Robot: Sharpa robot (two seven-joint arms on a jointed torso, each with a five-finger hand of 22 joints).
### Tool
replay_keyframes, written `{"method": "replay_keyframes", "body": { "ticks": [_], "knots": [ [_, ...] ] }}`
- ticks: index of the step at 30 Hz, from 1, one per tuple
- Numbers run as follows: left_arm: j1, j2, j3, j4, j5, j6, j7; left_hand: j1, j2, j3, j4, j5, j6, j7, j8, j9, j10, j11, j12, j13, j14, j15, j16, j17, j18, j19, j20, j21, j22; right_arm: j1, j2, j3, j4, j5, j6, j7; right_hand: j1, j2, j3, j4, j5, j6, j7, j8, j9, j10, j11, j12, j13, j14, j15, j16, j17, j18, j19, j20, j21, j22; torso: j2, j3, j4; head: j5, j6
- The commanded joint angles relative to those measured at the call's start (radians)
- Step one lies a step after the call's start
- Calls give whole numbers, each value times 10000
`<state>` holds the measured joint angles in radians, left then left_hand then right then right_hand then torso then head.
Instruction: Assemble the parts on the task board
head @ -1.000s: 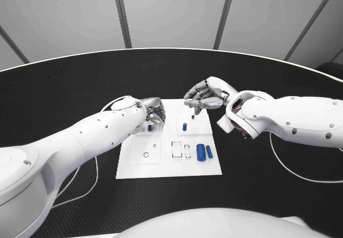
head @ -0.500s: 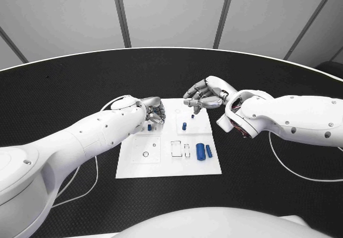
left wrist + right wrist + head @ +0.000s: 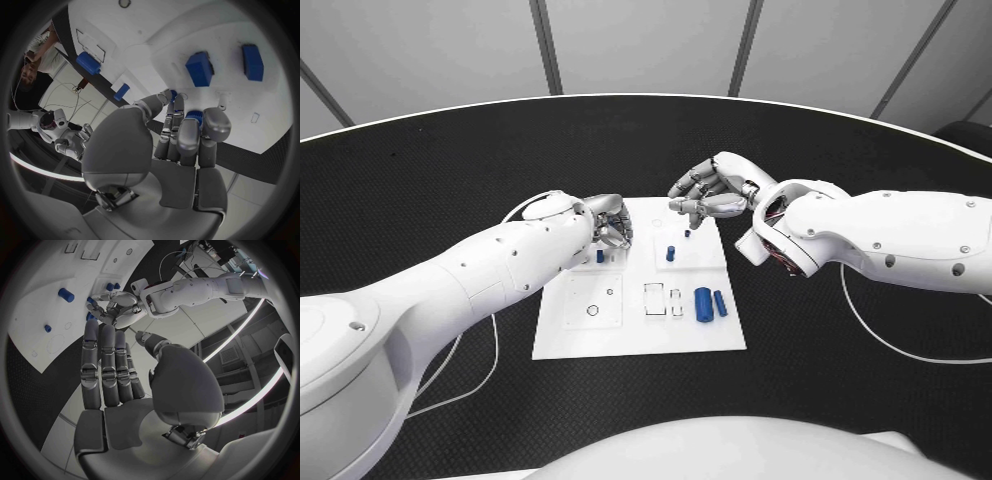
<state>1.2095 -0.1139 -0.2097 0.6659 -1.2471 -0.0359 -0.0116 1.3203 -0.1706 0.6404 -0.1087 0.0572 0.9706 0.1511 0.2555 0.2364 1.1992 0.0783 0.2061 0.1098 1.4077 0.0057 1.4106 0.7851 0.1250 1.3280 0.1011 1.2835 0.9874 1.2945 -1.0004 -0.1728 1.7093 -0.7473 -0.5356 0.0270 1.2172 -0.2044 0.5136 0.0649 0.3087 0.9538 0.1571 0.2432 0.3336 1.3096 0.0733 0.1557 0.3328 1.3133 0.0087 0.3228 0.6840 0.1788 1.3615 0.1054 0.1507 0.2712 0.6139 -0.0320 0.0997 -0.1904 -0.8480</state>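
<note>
Fingers of the left hand (image 3: 606, 228) curled down onto the task board (image 3: 610, 340) at its ten o'clock corner, fingertips (image 3: 194, 118) closed around a small blue part (image 3: 194, 115). Whether that part was gripped or merely touched could not be told. Over the board's far edge at one o'clock, the right hand (image 3: 714, 193) hovered with fingers loosely spread, holding nothing. One short blue peg (image 3: 672, 253) stood near the board's centre, just below a smaller blue stud (image 3: 687, 236). Two blue cylinders (image 3: 710, 304) lay side by side at three o'clock, beside outlined slots (image 3: 655, 301).
</note>
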Motion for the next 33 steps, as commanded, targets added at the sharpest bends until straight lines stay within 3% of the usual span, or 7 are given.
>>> {"method": "replay_keyframes", "body": {
  "ticks": [1,17,33],
  "knots": [
    [-1,11,0,-57,0,-55,17,33,47,64,3,-21,47,-3,34,11,67,-17,-39,6,-12,-65,-65,-4,-124,54,3,62,11,0,6,0,-4,0,0,-2,99,8,54,-1,59,-13,-21,65,14,-73,-17,45,16,-8,-16,-68,16,23,29,8,35,-12,-2,-6,7,-20,-23],
    [-1,43,1,-136,3,-268,117,-30,8,44,9,-30,40,14,11,12,69,0,-64,13,3,-58,-51,52,-124,51,-3,64,8,-1,23,0,-19,0,5,2,99,8,54,-1,59,-13,-21,65,14,-73,-17,45,16,-8,-16,-68,16,23,29,8,35,-12,-13,-17,24,-76,-44],
    [0,122,1,-269,3,101,-6,-83,-51,13,3,-34,18,14,-19,11,62,4,-94,18,-1,-53,-54,35,-124,44,-3,61,0,-1,25,0,-5,0,10,-1,91,15,54,-3,75,-15,-23,76,16,-82,-19,49,54,0,-17,-99,69,23,27,6,44,-26,-7,-24,8,-108,-88]
  ]
}}
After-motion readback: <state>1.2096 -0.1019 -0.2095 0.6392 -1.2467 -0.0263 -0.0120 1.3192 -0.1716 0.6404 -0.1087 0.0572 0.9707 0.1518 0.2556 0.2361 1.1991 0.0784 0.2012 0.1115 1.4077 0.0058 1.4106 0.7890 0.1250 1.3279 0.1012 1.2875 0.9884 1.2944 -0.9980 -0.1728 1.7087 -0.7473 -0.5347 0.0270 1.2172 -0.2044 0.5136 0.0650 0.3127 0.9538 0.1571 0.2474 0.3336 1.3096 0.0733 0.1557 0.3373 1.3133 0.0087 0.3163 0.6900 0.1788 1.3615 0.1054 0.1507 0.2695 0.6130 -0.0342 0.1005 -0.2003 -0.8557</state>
